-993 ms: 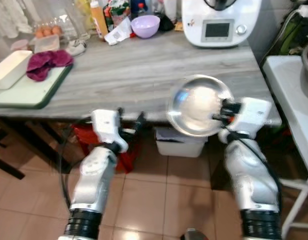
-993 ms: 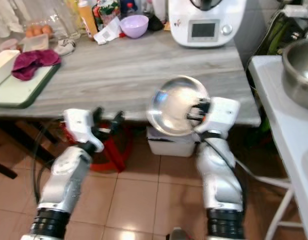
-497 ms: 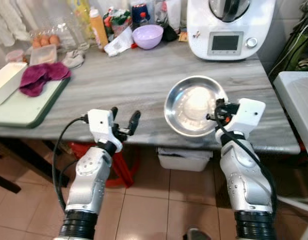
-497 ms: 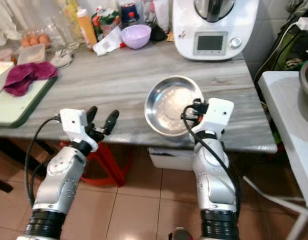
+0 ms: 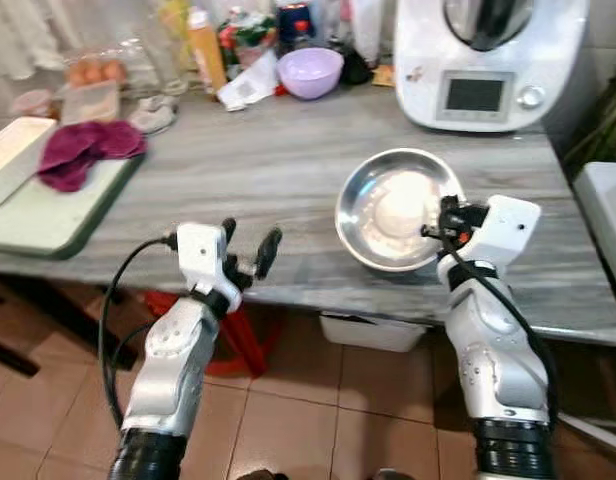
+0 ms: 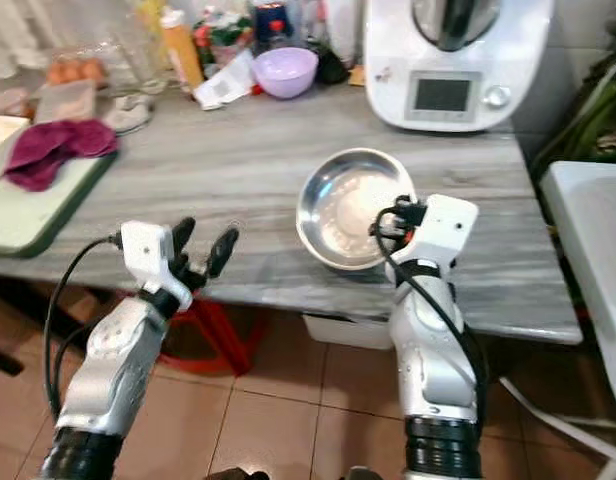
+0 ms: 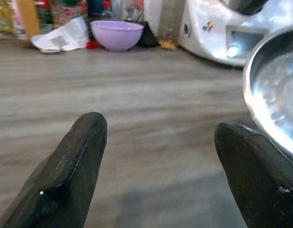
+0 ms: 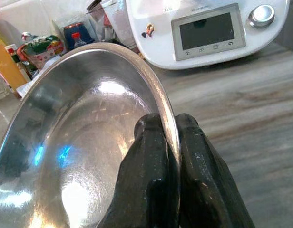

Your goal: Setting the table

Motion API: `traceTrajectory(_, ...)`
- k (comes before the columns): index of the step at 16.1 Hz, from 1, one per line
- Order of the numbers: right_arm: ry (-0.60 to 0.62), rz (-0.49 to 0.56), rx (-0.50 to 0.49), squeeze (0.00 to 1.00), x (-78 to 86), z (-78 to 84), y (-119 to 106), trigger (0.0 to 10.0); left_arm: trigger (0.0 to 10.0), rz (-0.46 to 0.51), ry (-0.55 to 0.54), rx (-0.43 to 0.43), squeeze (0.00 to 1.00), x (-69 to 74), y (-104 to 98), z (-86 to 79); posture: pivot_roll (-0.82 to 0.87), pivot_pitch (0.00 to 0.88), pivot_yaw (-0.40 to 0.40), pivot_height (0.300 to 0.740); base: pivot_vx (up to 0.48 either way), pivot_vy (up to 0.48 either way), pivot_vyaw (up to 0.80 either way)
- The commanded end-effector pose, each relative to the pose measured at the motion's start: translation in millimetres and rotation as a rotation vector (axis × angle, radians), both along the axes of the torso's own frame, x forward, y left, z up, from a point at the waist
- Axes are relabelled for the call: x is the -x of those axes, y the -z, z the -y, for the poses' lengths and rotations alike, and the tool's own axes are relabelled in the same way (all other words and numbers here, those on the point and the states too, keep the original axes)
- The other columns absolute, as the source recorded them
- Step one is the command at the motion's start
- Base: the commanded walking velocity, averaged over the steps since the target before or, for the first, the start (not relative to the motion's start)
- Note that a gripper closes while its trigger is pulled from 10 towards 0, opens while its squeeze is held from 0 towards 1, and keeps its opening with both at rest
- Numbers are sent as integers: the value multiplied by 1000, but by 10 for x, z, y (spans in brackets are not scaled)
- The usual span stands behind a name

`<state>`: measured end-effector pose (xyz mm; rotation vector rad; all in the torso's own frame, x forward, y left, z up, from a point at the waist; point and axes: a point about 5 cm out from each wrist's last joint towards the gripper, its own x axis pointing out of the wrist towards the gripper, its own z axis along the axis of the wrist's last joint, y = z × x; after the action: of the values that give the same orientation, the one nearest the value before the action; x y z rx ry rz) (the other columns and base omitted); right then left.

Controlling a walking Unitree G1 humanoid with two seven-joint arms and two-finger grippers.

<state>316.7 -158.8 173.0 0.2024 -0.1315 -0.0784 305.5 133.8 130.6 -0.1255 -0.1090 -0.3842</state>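
Two jaws of right gripper (image 8: 168,156) pinching steel bowl (image 5: 393,205) rim, left gripper (image 5: 248,250) spread, empty.

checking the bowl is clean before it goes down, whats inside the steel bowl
The steel bowl looks empty: only bright reflections on its bare metal. The right hand pinches its rim, and one finger covers a small patch of the inner wall.
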Motion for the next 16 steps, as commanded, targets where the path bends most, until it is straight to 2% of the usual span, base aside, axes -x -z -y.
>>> traceTrajectory(1,-6,-8,-22,0,-30,-7,1,10000,10000,30,19,-49,0,39,-25,-55,-132,132,84,740,0,0,0)
traceTrajectory(4,15,-41,-40,0,-88,46,42,10000,10000,24,65,-146,0,139,69,-132,-128,134,86,740,0,0,0)
traceTrajectory(7,40,-82,-18,0,-183,26,94,10000,10000,41,81,-196,0,182,98,-131,-119,119,90,740,0,0,0)
traceTrajectory(12,-7,-101,-31,0,-415,-153,70,10000,10000,55,96,-191,0,190,82,-91,-96,102,89,740,0,0,0)
traceTrajectory(16,-129,-127,-169,0,-534,-356,62,10000,10000,47,127,-222,0,226,114,-136,-96,104,94,740,0,0,0)
